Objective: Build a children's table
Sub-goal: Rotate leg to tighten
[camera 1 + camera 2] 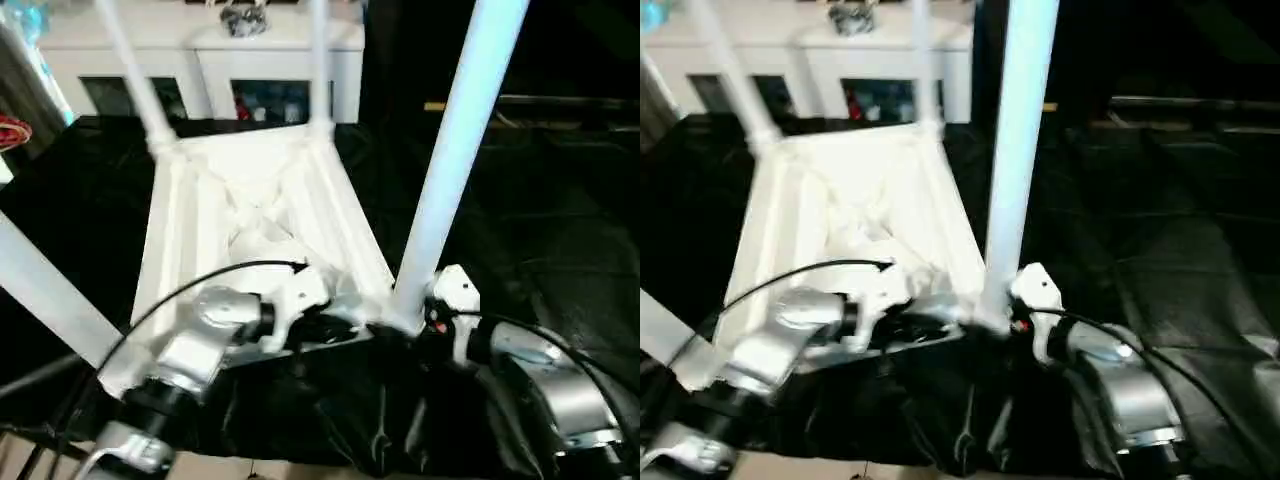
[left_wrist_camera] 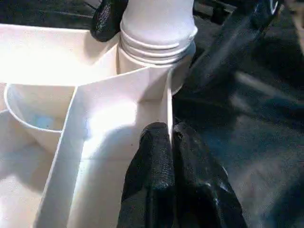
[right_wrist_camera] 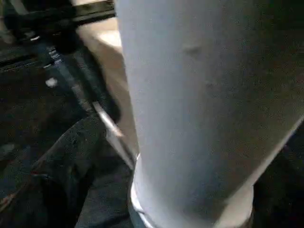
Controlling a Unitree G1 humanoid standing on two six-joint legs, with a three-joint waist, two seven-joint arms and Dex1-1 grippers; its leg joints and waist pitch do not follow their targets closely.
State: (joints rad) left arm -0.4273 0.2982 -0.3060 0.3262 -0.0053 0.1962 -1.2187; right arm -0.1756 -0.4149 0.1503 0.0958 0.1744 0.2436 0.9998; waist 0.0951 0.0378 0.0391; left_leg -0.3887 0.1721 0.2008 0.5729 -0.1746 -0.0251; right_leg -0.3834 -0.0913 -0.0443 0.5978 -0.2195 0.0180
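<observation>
fourth leg seating, near right corner

the children's table point(image 1: 250, 215) lay upside down on the black-draped tabletop point(image 1: 560, 250), ribbed underside up. two far legs stood in their corner sockets in front of the white cabinet point(image 1: 210, 60). a third leg point(image 1: 45, 290) ran out of the near left corner toward the picture's edge. the near right leg point(image 1: 455, 150) stood upright in its socket point(image 2: 156, 57); in the left wrist view, thread rings on the leg's foot showed above the socket rim, so i judged it not fully screwed home.

the left gripper point(image 2: 171, 142) had its fingers pressed together on the thin edge wall of the top beside that socket, pinning the top. the right gripper point(image 1: 430, 312) sat at the foot of the near right leg; one black finger point(image 2: 108, 19) lay against the leg's foot, but whether the fingers stood apart or closed i could not tell.

judgement on the step: keep the left clamp firm so the top cannot spin, re-grasp the leg low near the threads, turn about the leg's own axis without leaning it, and stop when the rings vanish into the socket. a tilted leg risks cross-threading.
</observation>
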